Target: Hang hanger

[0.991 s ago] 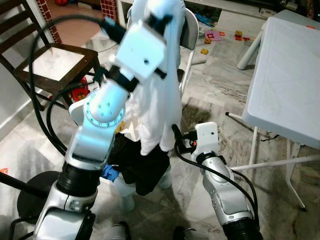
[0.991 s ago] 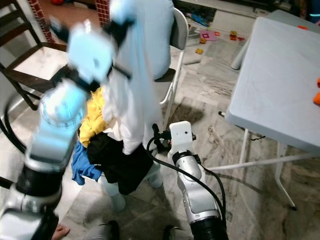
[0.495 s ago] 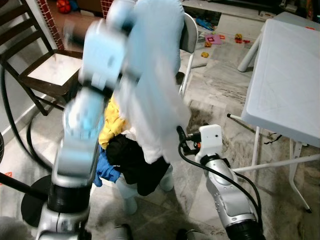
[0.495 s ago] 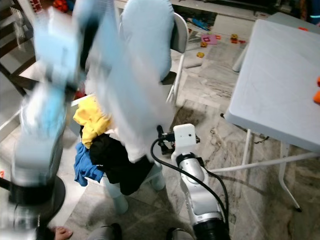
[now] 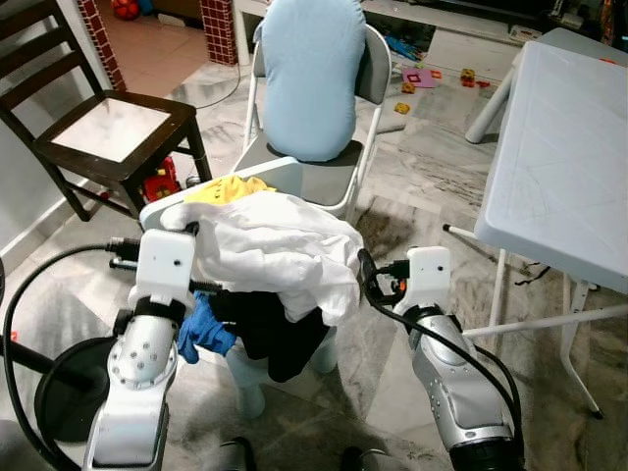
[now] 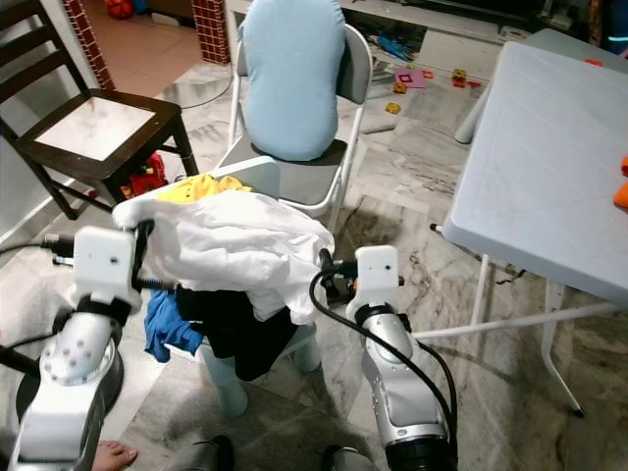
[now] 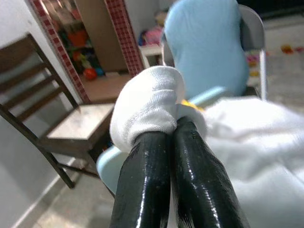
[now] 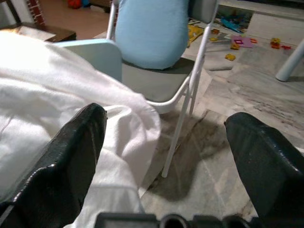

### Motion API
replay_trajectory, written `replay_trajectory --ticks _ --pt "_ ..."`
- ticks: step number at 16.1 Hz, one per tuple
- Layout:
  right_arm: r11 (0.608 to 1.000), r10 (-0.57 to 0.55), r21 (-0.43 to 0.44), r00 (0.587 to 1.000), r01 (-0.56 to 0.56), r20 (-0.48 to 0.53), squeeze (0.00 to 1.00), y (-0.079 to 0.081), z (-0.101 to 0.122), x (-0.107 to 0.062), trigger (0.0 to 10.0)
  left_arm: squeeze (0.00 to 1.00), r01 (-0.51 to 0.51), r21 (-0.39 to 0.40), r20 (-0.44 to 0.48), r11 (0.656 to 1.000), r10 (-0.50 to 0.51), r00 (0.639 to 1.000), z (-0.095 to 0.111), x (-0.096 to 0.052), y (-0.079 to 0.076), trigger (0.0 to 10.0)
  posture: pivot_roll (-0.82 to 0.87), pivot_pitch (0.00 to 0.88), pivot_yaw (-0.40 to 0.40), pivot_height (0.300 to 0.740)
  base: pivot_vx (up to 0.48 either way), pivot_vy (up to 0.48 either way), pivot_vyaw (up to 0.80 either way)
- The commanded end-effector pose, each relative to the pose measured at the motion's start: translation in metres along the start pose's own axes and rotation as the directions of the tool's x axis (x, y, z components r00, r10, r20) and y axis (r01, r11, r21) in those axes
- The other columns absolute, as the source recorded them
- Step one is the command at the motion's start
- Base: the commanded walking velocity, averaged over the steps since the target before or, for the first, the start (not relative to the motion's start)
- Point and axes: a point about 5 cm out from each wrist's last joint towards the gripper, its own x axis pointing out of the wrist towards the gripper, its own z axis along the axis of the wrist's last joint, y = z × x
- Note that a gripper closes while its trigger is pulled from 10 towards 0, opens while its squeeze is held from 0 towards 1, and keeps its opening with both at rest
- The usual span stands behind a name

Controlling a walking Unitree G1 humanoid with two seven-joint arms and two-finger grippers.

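Observation:
A white garment (image 5: 275,245) lies draped over a pile of yellow, black and blue clothes (image 5: 265,334) on a small pale blue stool (image 5: 245,378). My left gripper (image 7: 164,130) is shut on a bunched fold of this white cloth, at the pile's left edge (image 5: 191,231). My right gripper (image 5: 365,273) is open at the pile's right side, its fingers (image 8: 71,152) spread wide beside the garment's hanging edge, with nothing between them. I can make out no hanger.
Behind the pile stands a grey folding chair with a light blue cushion (image 5: 309,78). A dark wooden chair (image 5: 108,128) is at the left, a white folding table (image 5: 559,147) at the right. A black round base (image 5: 59,392) and a person's toes (image 6: 113,453) are near my feet.
My left arm has come down from high in front of the camera, bringing the white garment down onto the pile. The right arm has barely moved.

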Motion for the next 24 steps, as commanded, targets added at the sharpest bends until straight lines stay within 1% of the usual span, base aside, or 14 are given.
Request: replay_trajectory --ticks 1,2,3,4,6,7,9,11,15,20,24 --pt "1.0 -0.018 0.007 1.0 0.018 0.004 0.0 -0.004 0.003 -0.001 10.0 0.0 0.005 -0.002 -0.024 1.0 -0.005 1.0 -0.008 -0.004 -0.004 10.0 0.05 0.17 -0.066 0.74 0.0 0.0 0.0" --pt "1.0 -0.026 0.01 1.0 0.026 0.002 0.0 -0.006 0.004 -0.003 10.0 0.0 0.01 -0.017 -0.059 1.0 -0.011 0.998 -0.017 -0.008 -0.007 10.0 0.04 0.175 -0.065 0.74 0.0 0.0 0.0" --pt "0.999 -0.035 0.016 0.999 0.035 0.0 0.0 -0.007 0.004 -0.005 10.0 0.0 0.023 -0.039 -0.076 0.999 -0.026 0.997 -0.022 -0.01 -0.01 10.0 0.04 0.179 -0.064 0.74 0.0 0.0 0.0" --pt "0.998 -0.057 0.03 0.998 0.057 -0.001 0.0 -0.012 0.005 -0.008 10.0 0.0 0.06 -0.097 -0.086 0.993 -0.069 0.994 -0.026 -0.013 -0.019 10.0 0.03 0.18 -0.062 0.74 0.0 0.0 0.0" --pt "0.996 -0.079 0.038 0.997 0.078 0.006 0.0 -0.016 0.008 -0.009 10.0 0.0 0.126 -0.105 -0.038 0.986 -0.131 0.991 -0.018 -0.014 -0.031 10.0 0.02 0.183 -0.056 0.74 0.0 0.0 0.0" --pt "0.996 -0.081 0.04 0.997 0.081 0.007 0.0 -0.017 0.008 -0.008 10.0 0.0 0.146 -0.105 -0.024 0.984 -0.149 0.989 -0.015 -0.014 -0.034 10.0 0.02 0.185 -0.05 0.74 0.0 0.0 0.0" --pt "0.995 -0.089 0.041 0.996 0.089 0.003 0.0 -0.018 0.008 -0.008 10.0 0.0 0.158 -0.112 -0.011 0.981 -0.16 0.987 -0.012 -0.012 -0.036 10.0 0.02 0.188 -0.043 0.74 0.0 0.0 0.0" --pt "0.994 -0.095 0.061 0.995 0.096 -0.012 0.0 -0.018 0.006 -0.01 10.0 0.0 0.165 -0.112 -0.002 0.98 -0.166 0.986 -0.01 -0.01 -0.036 10.0 0.02 0.189 -0.042 0.74 0.0 0.0 0.0" --pt "0.995 -0.082 0.06 0.996 0.083 -0.024 0.0 -0.015 0.003 -0.01 10.0 0.0 0.177 -0.108 0.008 0.978 -0.177 0.984 -0.007 -0.008 -0.036 10.0 0.02 0.194 -0.04 0.74 0.0 0.0 -0.49" --pt "0.994 -0.085 0.06 0.996 0.087 -0.033 0.0 -0.016 0.002 -0.009 10.0 0.0 0.201 -0.11 0.022 0.973 -0.2 0.98 -0.004 -0.008 -0.04 10.0 0.02 0.196 -0.04 0.74 0.0 -0.332 -0.71" --pt "0.994 -0.081 0.065 0.996 0.083 -0.034 0.0 -0.014 0.002 -0.01 10.0 0.0 0.206 -0.108 0.024 0.973 -0.205 0.979 -0.003 -0.007 -0.041 10.0 0.02 0.198 -0.039 0.74 0.0 -0.353 0.0"
